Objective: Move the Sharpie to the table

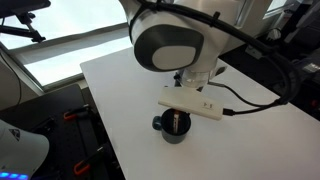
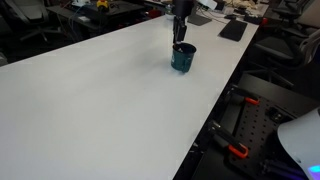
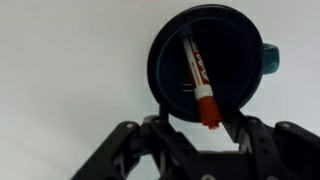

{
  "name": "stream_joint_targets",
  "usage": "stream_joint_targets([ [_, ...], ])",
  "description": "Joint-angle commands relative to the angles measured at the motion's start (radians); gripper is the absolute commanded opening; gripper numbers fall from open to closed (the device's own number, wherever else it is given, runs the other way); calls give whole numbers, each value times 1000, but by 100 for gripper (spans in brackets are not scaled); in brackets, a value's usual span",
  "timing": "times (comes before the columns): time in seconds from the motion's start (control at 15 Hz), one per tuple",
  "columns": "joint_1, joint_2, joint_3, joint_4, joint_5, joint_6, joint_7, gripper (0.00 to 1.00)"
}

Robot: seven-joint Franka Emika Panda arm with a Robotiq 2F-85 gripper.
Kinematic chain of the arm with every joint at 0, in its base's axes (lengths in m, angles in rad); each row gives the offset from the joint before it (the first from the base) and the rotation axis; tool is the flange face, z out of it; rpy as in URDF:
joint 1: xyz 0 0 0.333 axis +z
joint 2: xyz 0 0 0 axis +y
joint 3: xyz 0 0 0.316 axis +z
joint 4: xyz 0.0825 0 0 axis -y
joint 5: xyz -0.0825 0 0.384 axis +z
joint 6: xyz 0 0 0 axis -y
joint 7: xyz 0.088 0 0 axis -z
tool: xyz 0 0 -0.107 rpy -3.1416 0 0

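Note:
The Sharpie (image 3: 198, 82) stands tilted inside the dark round mug (image 3: 235, 45), its red end up and leaning on the rim nearest the gripper. In the wrist view my gripper (image 3: 197, 128) is open, directly above the mug, with one finger on either side of the red end and not closed on it. In both exterior views the gripper (image 1: 178, 108) (image 2: 180, 32) hangs straight over the mug (image 1: 173, 128) (image 2: 183, 58). The mug stands on the white table (image 1: 130, 85) (image 2: 100, 100). The pen shows clearly in the mug (image 1: 175, 121) in the wrist view.
The mug's handle (image 3: 270, 58) points away from the gripper side. A table edge runs close by the mug (image 1: 140, 140). Dark items (image 2: 232, 28) lie at the far end of the table. Black stands with orange clamps (image 2: 235, 150) are beyond the table edge.

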Motion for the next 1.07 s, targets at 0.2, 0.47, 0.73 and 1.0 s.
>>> stream_joint_targets([
  [0.2, -14, -14, 23, -17, 49, 6, -39, 28],
  [0.47, -17, -20, 24, -18, 65, -1, -41, 4],
  [0.73, -16, -30, 23, -20, 81, -26, -30, 5],
  [1.0, -20, -47, 22, -14, 114, -91, -31, 5],
])
